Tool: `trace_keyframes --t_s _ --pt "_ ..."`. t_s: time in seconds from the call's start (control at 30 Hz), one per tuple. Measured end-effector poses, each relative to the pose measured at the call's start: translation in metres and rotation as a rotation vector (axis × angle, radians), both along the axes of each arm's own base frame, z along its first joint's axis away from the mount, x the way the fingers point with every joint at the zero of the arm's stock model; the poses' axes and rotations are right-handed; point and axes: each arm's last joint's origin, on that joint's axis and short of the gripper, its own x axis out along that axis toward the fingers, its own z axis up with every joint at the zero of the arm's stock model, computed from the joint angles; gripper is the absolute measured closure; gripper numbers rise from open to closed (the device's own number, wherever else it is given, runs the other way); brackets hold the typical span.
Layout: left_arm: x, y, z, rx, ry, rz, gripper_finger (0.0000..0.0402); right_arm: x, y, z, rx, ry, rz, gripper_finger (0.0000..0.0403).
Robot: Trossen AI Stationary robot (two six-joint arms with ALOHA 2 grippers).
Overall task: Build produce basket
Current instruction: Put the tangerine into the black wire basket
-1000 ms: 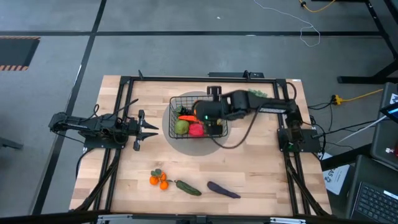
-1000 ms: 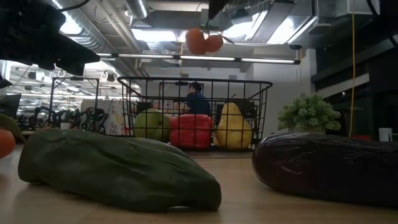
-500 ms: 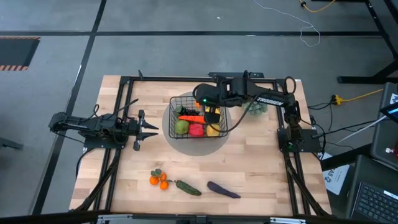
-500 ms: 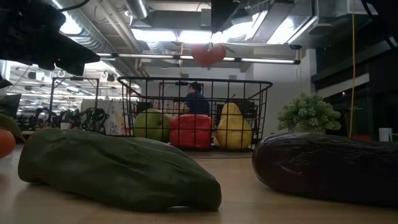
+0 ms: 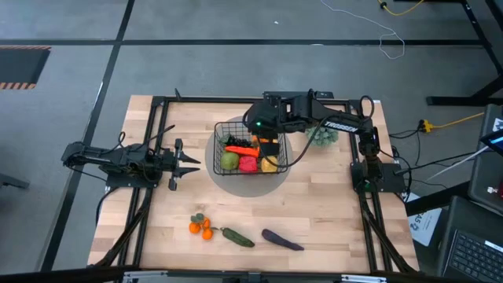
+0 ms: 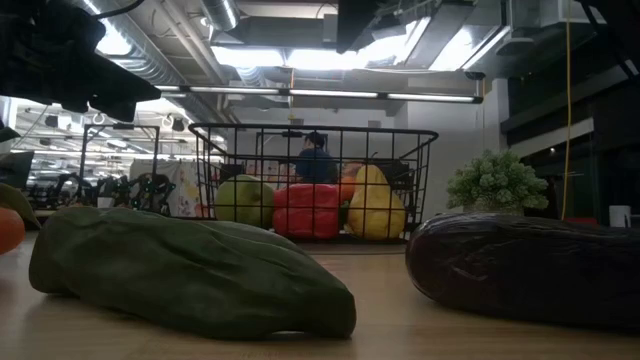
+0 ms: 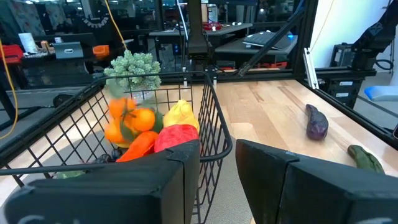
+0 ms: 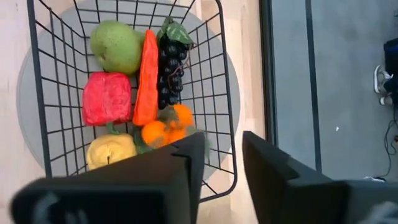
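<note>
Dropped tangerines [image 8: 163, 129] into basket [image 5: 222, 128] since a second ago, right gripper [image 5: 266, 119] above it with jaws spread and empty, left gripper [image 5: 174, 159] idle at counter [image 5: 330, 204] edge, jaws apart; next likely light, stiff, slick cucumber [image 5: 236, 237], grab mid-body.

Grey round disc [image 5: 222, 179] lies mid-desk [image 5: 314, 212] on pale wood. Pale-green bushy plant [image 5: 324, 135] stands near the desk's right far corner. Person [image 6: 317, 160] seated in the room beyond. Yellow cable [image 5: 452, 120] on the floor.
</note>
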Motion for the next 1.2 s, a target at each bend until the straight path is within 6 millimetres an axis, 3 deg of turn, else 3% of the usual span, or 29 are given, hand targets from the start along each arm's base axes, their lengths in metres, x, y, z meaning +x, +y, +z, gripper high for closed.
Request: trace_keyframes --t_s 0.3,0.5,0.83,1.07,1.2 --pt "0.0 0.0 0.0 0.0 0.0 0.0 0.0308 0.003 0.001 0.001 0.029 -0.032 0.008 0.0283" --pt "0.0 0.0 0.0 0.0 0.0 0.0 0.0308 0.009 0.007 0.003 0.281 -0.129 0.049 0.0282" --pt "0.0 0.0 0.0 0.0 0.0 0.0 0.0308 0.027 0.043 0.006 0.558 -0.243 0.528 0.0282" --pt "0.0 0.0 0.0 0.0 0.0 0.0 0.0308 0.046 0.068 -0.015 0.592 -0.22 0.629 0.0282" --pt "0.0 0.0 0.0 0.0 -0.002 0.002 0.0308 0.066 0.083 -0.042 0.601 -0.186 0.649 0.0282"
